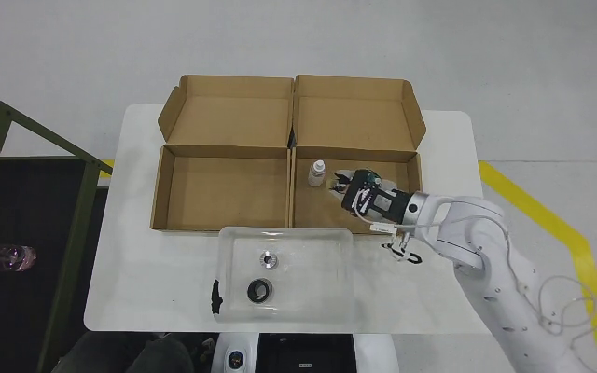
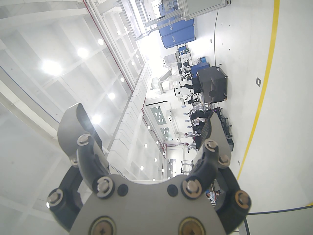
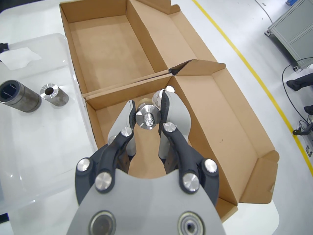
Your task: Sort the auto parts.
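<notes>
Left box [image 1: 224, 191] open from above, floor bare. In the right box [image 1: 314, 207], a small upright part [image 1: 318, 171] stands just beside the right tool [image 1: 343, 184] gripping a metal part [image 3: 148, 119].

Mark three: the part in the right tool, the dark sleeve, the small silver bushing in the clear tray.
stepped part [image 3: 148, 119], right wrist view, round end face.
dark sleeve [image 3: 23, 99], right wrist view, side wall.
small silver bushing [image 3: 55, 96], right wrist view, side wall.

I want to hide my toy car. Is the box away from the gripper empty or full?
Empty. That box has a floor of bare cardboard all over, seen from above and from the right wrist.
</notes>
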